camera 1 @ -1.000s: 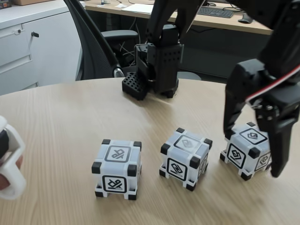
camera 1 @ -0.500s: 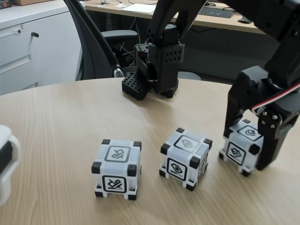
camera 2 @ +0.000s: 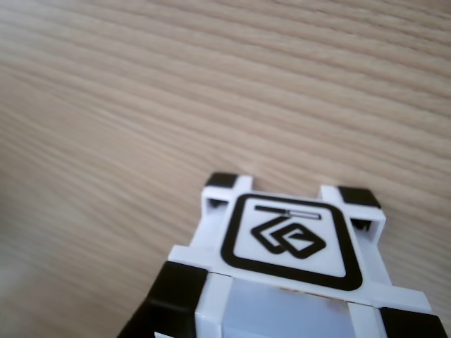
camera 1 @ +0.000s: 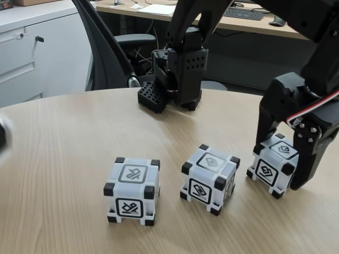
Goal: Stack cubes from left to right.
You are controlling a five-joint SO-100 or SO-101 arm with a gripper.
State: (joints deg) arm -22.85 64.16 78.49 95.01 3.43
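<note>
Since the earlier frames the gripper [camera 1: 282, 170] has drawn in around the right cube [camera 1: 272, 164], which still sits flat on the table [camera 1: 63, 143]; the white object that showed at the left edge of the fixed view has shrunk to a dark blur.

Taking the middle cube [camera 1: 208, 177] as the landmark: nearest the camera, to its left and slightly forward, stands the left cube [camera 1: 132, 190], upright, square to the view and well apart from it. The middle cube itself rests flat on the wood, turned so its front face and some of its right side show. Just to its right, a narrow gap away, is the right cube, clasped between the two black fingers [camera 1: 266, 123] (one presses on its far left side, the other runs down its right side), so the claw is closed onto that cube at roughly the cube's width.

The other view looks down on this held cube [camera 2: 289, 239], its symbol face up and bare wood grain [camera 2: 141, 105] beyond it.

Farther back, behind the middle cube, the black perforated base [camera 1: 153, 96] sits on the table, with an office chair [camera 1: 108, 47] and a desk [camera 1: 249, 24] beyond
</note>
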